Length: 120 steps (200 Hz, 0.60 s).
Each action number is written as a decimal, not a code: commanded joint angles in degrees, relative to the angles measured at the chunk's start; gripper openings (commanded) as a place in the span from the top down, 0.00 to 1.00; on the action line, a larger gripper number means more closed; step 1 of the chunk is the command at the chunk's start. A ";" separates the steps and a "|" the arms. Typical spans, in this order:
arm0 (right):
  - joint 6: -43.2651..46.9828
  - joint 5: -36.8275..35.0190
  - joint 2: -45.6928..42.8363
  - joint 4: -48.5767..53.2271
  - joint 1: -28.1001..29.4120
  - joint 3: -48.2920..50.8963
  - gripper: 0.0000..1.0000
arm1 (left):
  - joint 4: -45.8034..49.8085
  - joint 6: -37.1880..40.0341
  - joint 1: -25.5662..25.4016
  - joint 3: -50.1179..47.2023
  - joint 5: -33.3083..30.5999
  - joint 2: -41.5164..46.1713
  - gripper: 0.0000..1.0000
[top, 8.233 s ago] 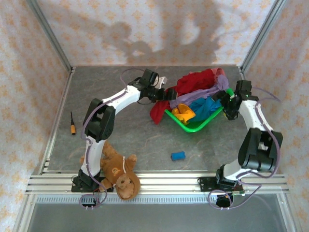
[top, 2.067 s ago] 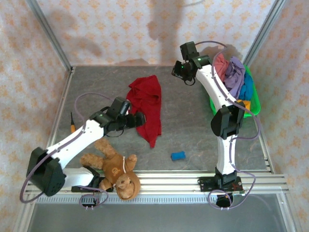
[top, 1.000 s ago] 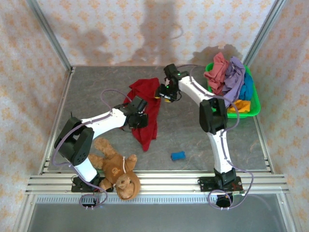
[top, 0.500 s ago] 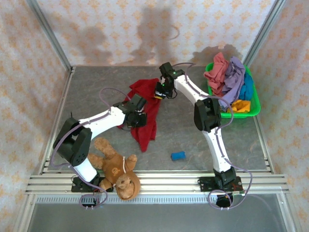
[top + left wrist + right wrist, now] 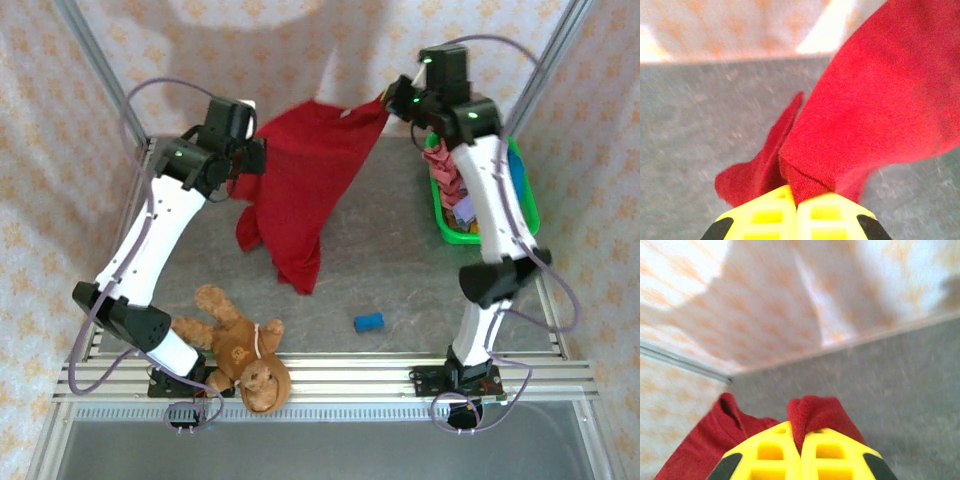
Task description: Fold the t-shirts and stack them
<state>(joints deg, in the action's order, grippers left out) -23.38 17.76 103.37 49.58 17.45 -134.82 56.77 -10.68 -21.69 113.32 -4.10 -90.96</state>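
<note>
The dark red t-shirt (image 5: 305,190) hangs spread above the back of the worktop (image 5: 400,270). Its top edge is stretched between the left claw (image 5: 248,160) and the right claw (image 5: 390,103), each clamped on a corner. Its lower tip dangles over bare worktop, well apart from the teddy bear (image 5: 245,350) and the blue block (image 5: 369,322). The green basket (image 5: 447,225) sits at the right edge. Half a second ago the shirt lay crumpled on the worktop.
</note>
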 commanded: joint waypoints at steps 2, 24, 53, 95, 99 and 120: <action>0.08 -5.79 -4.36 -4.97 0.77 0.19 1.00 | 7.03 6.28 0.10 12.13 -7.34 -3.53 1.00; 1.78 -8.26 -6.43 -4.39 0.70 -3.60 1.00 | 11.23 8.53 0.08 24.21 -9.45 -7.03 1.00; 2.55 -9.91 -9.03 -4.55 0.66 -4.67 1.00 | 10.46 10.67 0.15 26.46 -10.17 -6.20 1.00; 0.59 -6.68 -9.51 -2.56 0.65 -2.36 1.00 | 7.72 8.69 0.18 19.06 -4.69 -6.02 1.00; 0.61 -6.39 -9.51 -2.43 0.66 -1.75 1.00 | 7.39 8.59 0.17 18.40 -4.00 -6.43 1.00; -0.96 -3.90 -7.63 -1.19 -0.64 -0.30 1.00 | 4.77 9.23 0.16 16.48 -2.28 -10.66 1.00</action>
<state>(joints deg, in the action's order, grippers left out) -22.57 11.20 94.65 47.22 18.15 -136.53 64.05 -2.50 -21.69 132.09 -8.82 -97.49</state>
